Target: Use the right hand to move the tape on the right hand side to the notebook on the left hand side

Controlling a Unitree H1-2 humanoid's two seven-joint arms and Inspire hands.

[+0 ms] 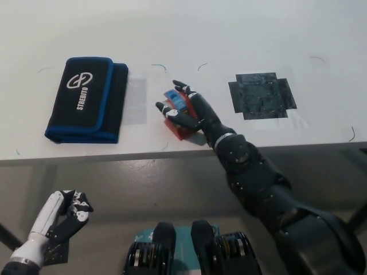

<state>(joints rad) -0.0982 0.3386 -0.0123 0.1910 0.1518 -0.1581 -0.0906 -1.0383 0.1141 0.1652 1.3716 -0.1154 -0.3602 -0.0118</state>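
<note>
head view shows you the black right hand (186,110) out over the white table (229,34), fingers wrapped around the tape (176,114), a red dispenser with a blue part on top. you can see the tape low over the surface, roughly mid-table, between the notebook (86,98) on the left and a dark square patch (262,95) on the right. whether the tape touches the tabletop or hangs just above it, you cannot tell from this angle. the notebook is a black case with blue edging and white lettering, lying flat near the table's front edge; the tape is near it but apart, with a strip of bare table and a pale grey rectangle (136,100) between them. your white left hand (66,215) rests below the table edge at lower left, holding nothing, its fingers curled loosely and partly apart.
</note>
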